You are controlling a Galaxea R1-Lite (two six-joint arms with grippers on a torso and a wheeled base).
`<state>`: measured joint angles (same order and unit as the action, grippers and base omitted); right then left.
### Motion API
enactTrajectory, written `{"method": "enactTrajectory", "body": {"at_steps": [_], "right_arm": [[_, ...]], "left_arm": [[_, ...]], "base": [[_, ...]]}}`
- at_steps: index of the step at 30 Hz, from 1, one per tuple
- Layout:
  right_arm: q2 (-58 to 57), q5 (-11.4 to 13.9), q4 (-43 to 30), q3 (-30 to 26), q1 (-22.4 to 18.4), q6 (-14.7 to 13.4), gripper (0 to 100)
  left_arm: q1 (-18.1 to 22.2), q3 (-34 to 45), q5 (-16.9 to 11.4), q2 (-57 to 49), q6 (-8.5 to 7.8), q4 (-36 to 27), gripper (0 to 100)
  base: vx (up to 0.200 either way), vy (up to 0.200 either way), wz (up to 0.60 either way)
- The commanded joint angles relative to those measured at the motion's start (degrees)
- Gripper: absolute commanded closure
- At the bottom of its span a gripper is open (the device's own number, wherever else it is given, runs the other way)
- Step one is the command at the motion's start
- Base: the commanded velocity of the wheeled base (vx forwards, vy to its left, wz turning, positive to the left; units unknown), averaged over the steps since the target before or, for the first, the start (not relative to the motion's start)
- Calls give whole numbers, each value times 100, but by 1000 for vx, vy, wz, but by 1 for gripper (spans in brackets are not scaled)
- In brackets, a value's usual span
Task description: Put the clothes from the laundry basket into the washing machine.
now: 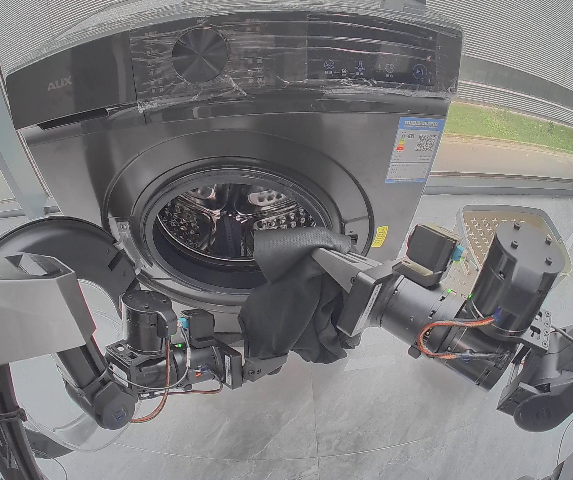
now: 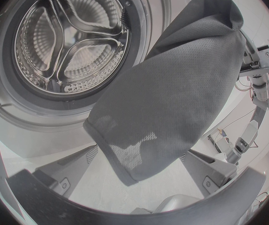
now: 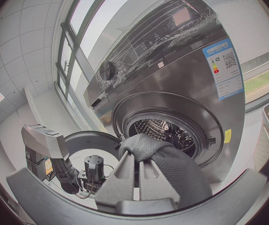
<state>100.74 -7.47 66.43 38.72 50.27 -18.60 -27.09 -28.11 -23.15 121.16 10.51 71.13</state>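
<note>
Right gripper [image 1: 320, 256] clamps the dark grey mesh garment [image 1: 286, 308] before the perforated steel drum [image 1: 220, 221]; the hanging tail, apparently outside, could snag the opening rim [image 1: 186, 280].

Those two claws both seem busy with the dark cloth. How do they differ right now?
The right gripper is pinched shut on the cloth, while the left gripper is open. The right gripper sits high, level with the washing machine's round opening; the left gripper is lower, by the cloth's hanging hem. Both are at the same cloth, in front of the machine.
</note>
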Motion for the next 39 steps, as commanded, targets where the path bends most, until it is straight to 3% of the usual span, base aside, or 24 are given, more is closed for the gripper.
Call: {"method": "enactTrajectory", "body": {"at_steps": [1, 2, 7, 16, 20, 25, 26, 29, 39], "right_arm": [[-11, 0, 2, -22, 9, -3, 100], [-11, 0, 2, -31, 0, -3, 100], [-2, 0, 2, -31, 0, -3, 100], [-11, -9, -16, -40, -53, -3, 100], [59, -255, -95, -48, -264, 15, 100], [183, -272, -104, -84, -360, 23, 100], [226, -272, -104, -84, -360, 23, 0], [279, -272, -121, -92, -352, 23, 0], [314, -272, -130, -514, -343, 85, 0]], "left_arm": [[-104, -63, 3, 92, 118, 155, 0], [-130, -54, 3, 101, 171, 217, 100], [-227, 16, -5, 92, 364, 472, 100], [-227, 438, 3, -49, 373, 999, 100], [-192, 1062, 3, -453, 373, 1746, 100], [-183, 1361, -23, -1104, 391, 1773, 100], [-183, 1370, -23, -1174, 391, 1773, 100], [-200, 1326, -23, -1341, 399, 1773, 100], [-306, 737, 12, -1561, 716, 1773, 100]], "base": [[0, 0, 0], [0, 0, 0], [0, 0, 0], [0, 0, 0], [0, 0, 0], [0, 0, 0], [0, 0, 0], [0, 0, 0], [0, 0, 0]]}}
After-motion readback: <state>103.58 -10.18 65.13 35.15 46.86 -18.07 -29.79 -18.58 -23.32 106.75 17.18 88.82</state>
